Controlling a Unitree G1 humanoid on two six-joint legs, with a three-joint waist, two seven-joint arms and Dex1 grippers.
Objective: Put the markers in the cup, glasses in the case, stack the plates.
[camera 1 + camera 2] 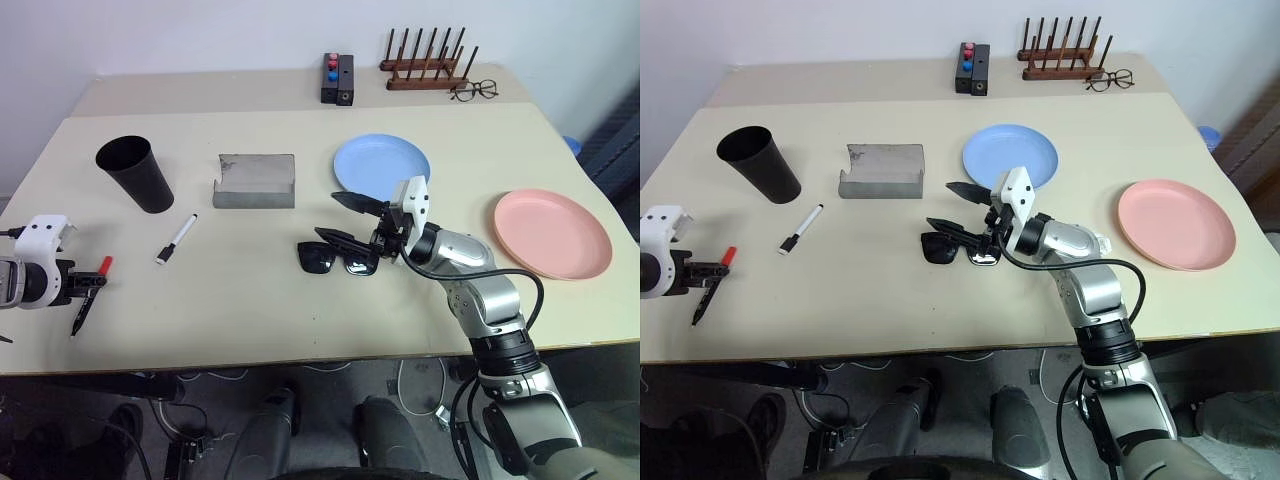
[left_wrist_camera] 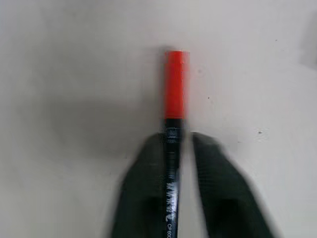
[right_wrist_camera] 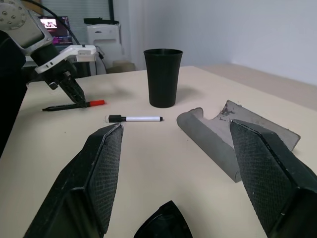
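Red marker (image 1: 90, 293): slim dark barrel, red cap, lying at the worktop's (image 1: 250, 320) left front edge. Left tool (image 2: 181, 148) is closing on the barrel behind the cap, probably to lift it toward the cup (image 1: 136, 173).

White marker (image 1: 176, 239): white body, black cap, lying loose between cup and case (image 1: 256, 182).

Cup: tall, matte black, upright, mouth open to receive markers.

Sunglasses (image 1: 333, 259): black frame, dark lenses, flat near centre. Right tool (image 1: 352, 220) hovers just over them, fingers apart, apparently set for a pickup.

Case: grey, lid open, just behind the sunglasses.

Plates: blue (image 1: 381, 165) centre-back, pink (image 1: 551, 232) right, well apart, unstacked.
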